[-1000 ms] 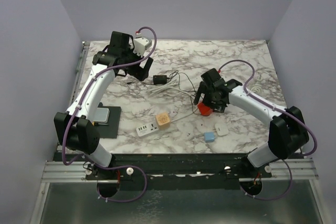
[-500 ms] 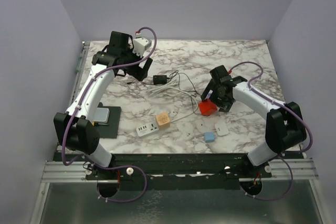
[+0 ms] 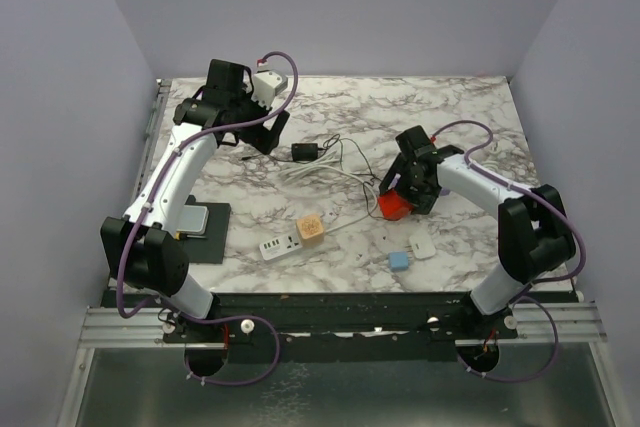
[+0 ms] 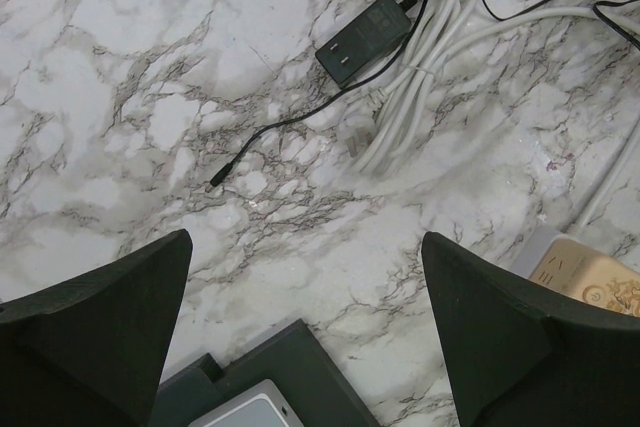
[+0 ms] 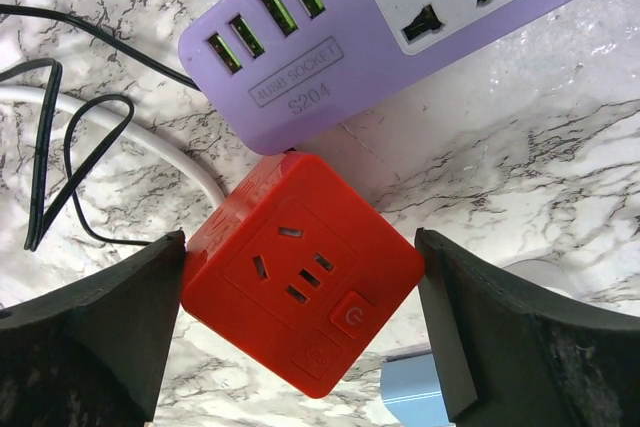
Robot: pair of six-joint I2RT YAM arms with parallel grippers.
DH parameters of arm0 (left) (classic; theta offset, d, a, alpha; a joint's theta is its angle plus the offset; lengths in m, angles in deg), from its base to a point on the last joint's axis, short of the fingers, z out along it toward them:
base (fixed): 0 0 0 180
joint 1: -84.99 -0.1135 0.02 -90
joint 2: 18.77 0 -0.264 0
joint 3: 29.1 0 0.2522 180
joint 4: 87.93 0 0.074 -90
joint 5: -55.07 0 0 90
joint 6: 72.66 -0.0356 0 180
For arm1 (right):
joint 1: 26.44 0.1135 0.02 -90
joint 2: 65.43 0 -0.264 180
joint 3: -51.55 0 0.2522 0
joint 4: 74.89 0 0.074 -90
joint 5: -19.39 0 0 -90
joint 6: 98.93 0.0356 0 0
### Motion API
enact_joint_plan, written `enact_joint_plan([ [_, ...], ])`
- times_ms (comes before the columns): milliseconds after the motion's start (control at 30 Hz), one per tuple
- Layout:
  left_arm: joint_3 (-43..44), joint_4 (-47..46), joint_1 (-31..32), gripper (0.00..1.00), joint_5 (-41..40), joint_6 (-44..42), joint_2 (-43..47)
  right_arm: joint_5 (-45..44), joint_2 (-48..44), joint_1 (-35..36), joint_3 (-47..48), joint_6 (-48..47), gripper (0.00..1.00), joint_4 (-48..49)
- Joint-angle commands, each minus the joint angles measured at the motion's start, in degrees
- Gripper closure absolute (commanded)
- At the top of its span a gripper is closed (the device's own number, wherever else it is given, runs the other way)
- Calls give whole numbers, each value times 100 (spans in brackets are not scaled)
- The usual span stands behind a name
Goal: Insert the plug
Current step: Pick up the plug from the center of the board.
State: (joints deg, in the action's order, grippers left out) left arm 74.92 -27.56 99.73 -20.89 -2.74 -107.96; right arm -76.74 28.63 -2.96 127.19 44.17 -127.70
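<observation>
The black plug adapter point(image 4: 365, 37) lies prongs out on the marble table, its thin black cord trailing away; it also shows in the top view point(image 3: 304, 152). A red socket cube point(image 5: 305, 282) sits between my right gripper's point(image 5: 300, 332) fingers, both pads against its corners, socket face toward the camera. In the top view the cube point(image 3: 395, 205) is at the tip of my right gripper point(image 3: 405, 195). A purple power strip point(image 5: 380, 37) lies just beyond the cube. My left gripper point(image 4: 305, 347) is open and empty above the table, left of the adapter point(image 3: 262, 137).
A coiled white cable point(image 4: 420, 97) lies beside the adapter. A white power strip point(image 3: 280, 244), a tan cube point(image 3: 311, 229), a blue cube point(image 3: 400, 260) and a white adapter point(image 3: 422, 246) lie near the front. A black pad with a grey device point(image 3: 195, 222) is at the left.
My right wrist has turned and shifted slightly, and the red cube now sits a little to the right and shows more fully. The left arm has not moved.
</observation>
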Motion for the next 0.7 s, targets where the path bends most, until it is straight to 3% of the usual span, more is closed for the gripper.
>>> enact_joint_plan([
  [0, -56, 95, 10, 1, -105, -75, 195, -36, -28, -29, -172, -71, 15, 224],
  [133, -60, 95, 5, 1, -62, -75, 221, -205, -118, -30, -341, -225, 39, 366],
  [233, -28, 102, 12, 1, -46, -68, 224, -252, -327, -27, -432, -457, 49, 541],
  [500, 185, 104, 37, 1, 180, -35, 249, 361, -1167, -19, -332, -1518, 56, 1081],
  [667, 361, 103, 96, 1, 842, -280, 380, 1146, -1426, -16, 112, -1996, 59, 1111],
])
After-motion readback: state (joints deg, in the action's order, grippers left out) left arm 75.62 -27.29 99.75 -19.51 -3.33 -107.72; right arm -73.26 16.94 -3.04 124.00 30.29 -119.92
